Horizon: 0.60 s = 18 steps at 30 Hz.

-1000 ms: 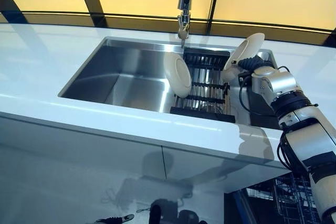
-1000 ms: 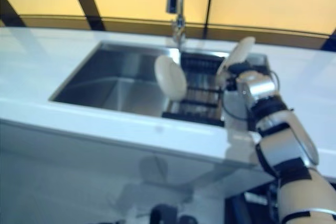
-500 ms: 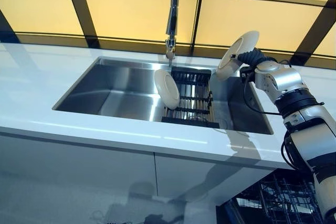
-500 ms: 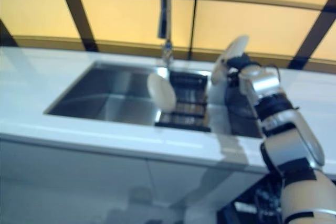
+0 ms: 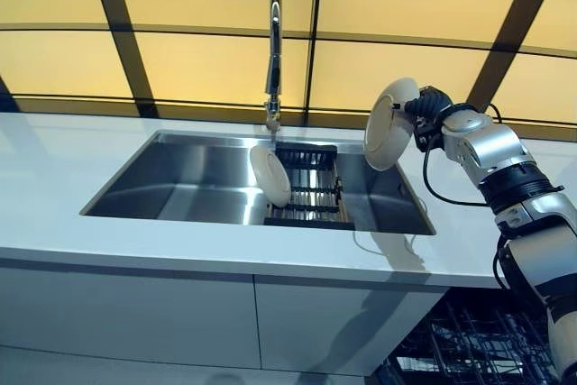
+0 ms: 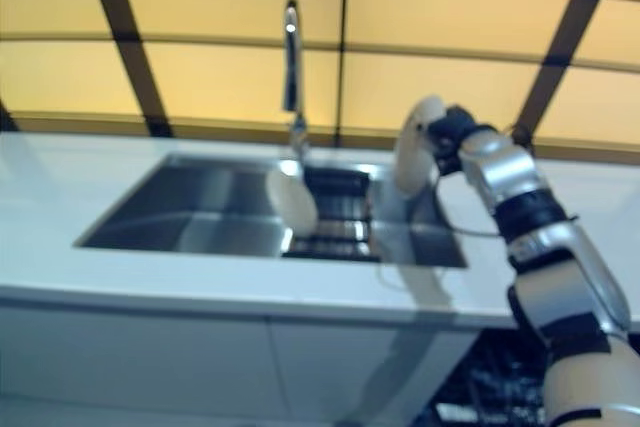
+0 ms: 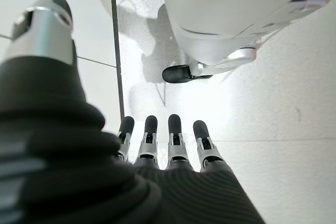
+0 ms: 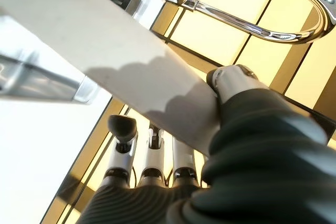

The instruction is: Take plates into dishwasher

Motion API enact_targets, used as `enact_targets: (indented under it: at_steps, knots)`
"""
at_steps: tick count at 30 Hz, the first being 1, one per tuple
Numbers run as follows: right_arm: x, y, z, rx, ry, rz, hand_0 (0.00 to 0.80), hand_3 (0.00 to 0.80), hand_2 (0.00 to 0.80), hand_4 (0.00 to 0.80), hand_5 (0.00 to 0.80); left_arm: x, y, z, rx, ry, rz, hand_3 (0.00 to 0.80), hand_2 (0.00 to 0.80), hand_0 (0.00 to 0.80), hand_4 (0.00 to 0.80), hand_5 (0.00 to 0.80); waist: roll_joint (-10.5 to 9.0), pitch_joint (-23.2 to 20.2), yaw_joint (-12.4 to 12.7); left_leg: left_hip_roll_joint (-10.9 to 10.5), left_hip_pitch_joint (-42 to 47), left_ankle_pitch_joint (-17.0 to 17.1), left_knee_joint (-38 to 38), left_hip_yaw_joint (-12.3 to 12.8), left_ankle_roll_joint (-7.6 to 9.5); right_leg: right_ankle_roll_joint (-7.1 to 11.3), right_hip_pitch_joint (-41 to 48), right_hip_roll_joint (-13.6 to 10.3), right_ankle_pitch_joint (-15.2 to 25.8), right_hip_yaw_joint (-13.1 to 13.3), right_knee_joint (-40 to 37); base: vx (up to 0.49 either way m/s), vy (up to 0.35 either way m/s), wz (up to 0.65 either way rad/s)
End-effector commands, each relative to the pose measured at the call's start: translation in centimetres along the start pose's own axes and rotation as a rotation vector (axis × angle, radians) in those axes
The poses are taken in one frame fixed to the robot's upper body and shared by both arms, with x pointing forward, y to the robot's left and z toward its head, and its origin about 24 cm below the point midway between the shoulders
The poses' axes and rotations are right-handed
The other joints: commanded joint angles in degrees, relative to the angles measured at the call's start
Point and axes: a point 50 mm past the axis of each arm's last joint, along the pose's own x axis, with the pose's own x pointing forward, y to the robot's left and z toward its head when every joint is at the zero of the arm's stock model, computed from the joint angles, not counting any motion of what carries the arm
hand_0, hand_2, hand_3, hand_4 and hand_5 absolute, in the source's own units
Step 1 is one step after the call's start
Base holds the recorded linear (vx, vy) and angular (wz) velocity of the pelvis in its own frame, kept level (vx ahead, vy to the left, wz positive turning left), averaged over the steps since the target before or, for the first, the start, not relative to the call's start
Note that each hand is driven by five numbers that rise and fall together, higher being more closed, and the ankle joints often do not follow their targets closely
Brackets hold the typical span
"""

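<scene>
A white plate (image 5: pixel 389 123) hangs tilted on edge above the right end of the sink (image 5: pixel 180 182), with my right hand (image 5: pixel 431 116) shut on its rim. In the right wrist view the thumb (image 8: pixel 231 81) lies on one face of this plate (image 8: pixel 105 40) and the fingers (image 8: pixel 152 156) on the other. A second white plate (image 5: pixel 270 175) stands on edge at the left side of the black rack (image 5: pixel 311 196) inside the sink. My left hand (image 7: pixel 173 142) shows only in its wrist view, fingers straight, hanging over the floor and holding nothing.
A tall chrome faucet (image 5: pixel 273 51) rises behind the sink. The white countertop (image 5: pixel 225 254) runs around it. The open dishwasher's wire rack (image 5: pixel 469 349) shows below the counter at the lower right. A yellow panelled wall stands behind.
The camera has tilted, shifting the whole picture. My right hand has lifted its plate up from the rack's right end, and it now hangs clear above the sink.
</scene>
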Motion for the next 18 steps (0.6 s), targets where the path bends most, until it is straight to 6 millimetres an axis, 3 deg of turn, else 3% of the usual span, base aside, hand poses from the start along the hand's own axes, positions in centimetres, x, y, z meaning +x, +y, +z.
enact_targets:
  at_steps: [1,18]
  knots:
    - [-1.3,-3.2,2.2,-0.146,-0.108,-0.060,0.800,0.800,0.800,0.800,0.800,-0.4,2.5,0.9,0.056,-0.014,0.085,0.000,0.000,0.000,0.000,0.000,-3.07,-0.5,-0.9,-0.6,2.8,-5.2,-0.1,1.9,-0.21,5.79,1.6,-4.9,0.5,1.7,0.1,-0.062,-0.011,-0.26]
    - [-3.9,-7.7,-2.2,-0.182,-0.010,-0.045,0.800,0.800,0.800,0.800,0.800,-0.6,3.5,1.0,0.054,-0.072,0.091,0.000,0.000,0.000,0.000,0.000,-3.36,-1.2,-6.7,0.0,4.2,-5.7,-0.1,6.0,0.64,6.33,-0.7,-3.6,1.5,7.5,0.8,-0.026,-0.006,-0.21]
